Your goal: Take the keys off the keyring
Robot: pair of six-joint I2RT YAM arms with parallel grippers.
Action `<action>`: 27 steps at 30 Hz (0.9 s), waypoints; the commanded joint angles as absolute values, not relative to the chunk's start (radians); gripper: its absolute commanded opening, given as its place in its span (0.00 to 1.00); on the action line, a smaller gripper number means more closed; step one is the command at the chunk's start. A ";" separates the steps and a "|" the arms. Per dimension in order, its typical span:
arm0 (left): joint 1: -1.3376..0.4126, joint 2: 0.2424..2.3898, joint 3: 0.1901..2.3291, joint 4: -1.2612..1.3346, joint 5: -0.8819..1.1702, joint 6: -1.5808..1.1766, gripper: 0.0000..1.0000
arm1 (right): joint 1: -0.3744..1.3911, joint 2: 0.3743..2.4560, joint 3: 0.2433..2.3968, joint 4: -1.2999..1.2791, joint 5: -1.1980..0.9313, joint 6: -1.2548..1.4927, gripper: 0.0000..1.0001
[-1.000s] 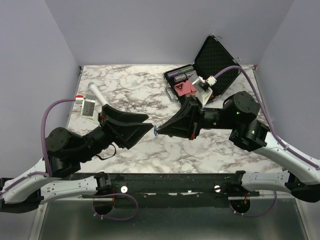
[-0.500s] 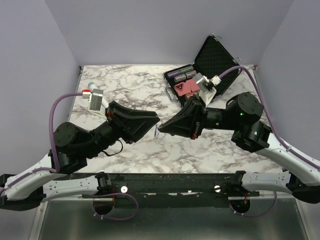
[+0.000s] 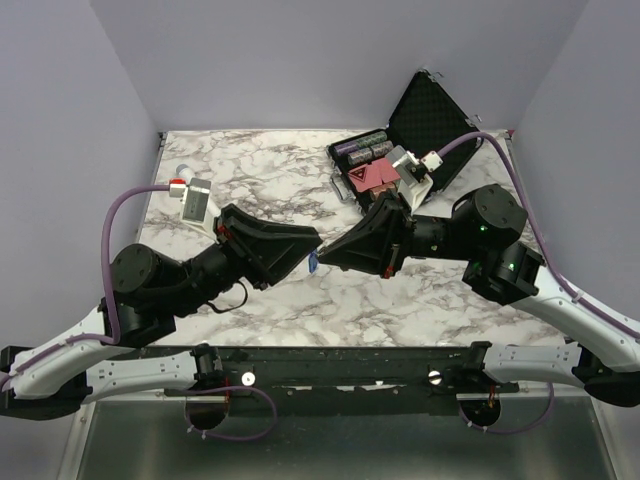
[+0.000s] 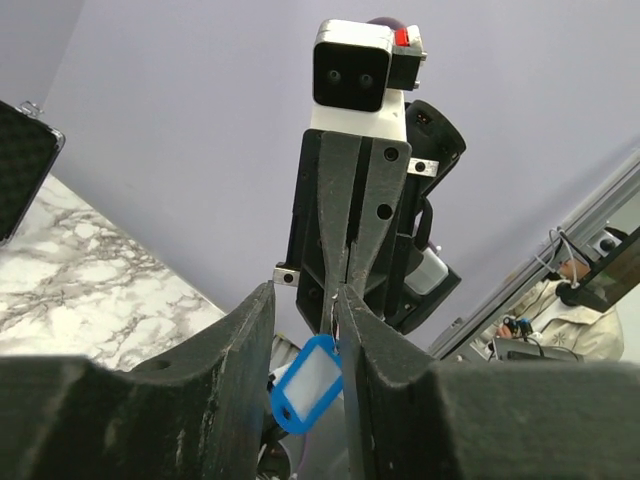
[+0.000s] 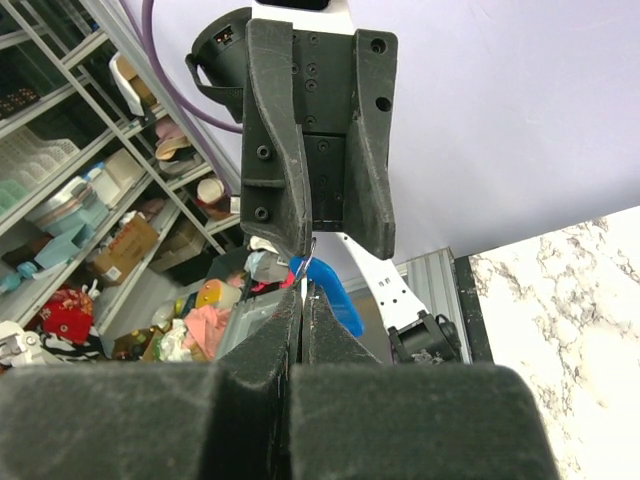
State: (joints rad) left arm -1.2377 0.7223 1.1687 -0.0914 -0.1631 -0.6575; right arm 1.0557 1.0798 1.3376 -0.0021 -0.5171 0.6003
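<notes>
Lilac walls close in on three sides of a white-and-grey marble tabletop (image 3: 250,170), and an open black case (image 3: 432,105) stands at its far right corner. Above the middle of that surface, a little toward the near edge, two black grippers are seen nose to nose. The keyring (image 4: 308,372), a small bright-blue tag on a thin wire ring, is held clear of the marble between them. The right gripper (image 5: 302,298) is pressed fully together on the thin metal at the top of the tag. The left gripper (image 4: 305,305) is set narrow, its jaws a small way apart with the tag hanging in the gap. Whether the tag is being pinched cannot be told. The keys cannot be made out apart from the ring in any view.

The whole assembly is judged very light, so slip, not weight, is the concern. The metal is thin, hard and smooth, and is likely to twist or slide between flat pads. The ring is expected to be springy and to resist being opened. The plastic tag is stiff and broad-faced, and is judged the better hold for one gripper, taken across its flat sides. A key's flat head would then be left to be gripped by the other and worked round the ring.
</notes>
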 commanded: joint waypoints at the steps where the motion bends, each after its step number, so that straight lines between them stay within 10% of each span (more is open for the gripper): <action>1: -1.255 0.730 1.190 -0.095 -0.137 -0.663 0.37 | 1.058 1.078 1.341 0.003 -0.494 0.578 0.01; 11: -1.266 0.738 1.216 -0.141 -0.132 -0.646 0.00 | 1.057 1.080 1.339 0.002 -0.495 0.581 0.01; 27: -1.267 0.880 1.485 -0.527 0.109 -0.476 0.00 | 1.058 1.149 1.457 -0.210 -0.522 0.543 0.01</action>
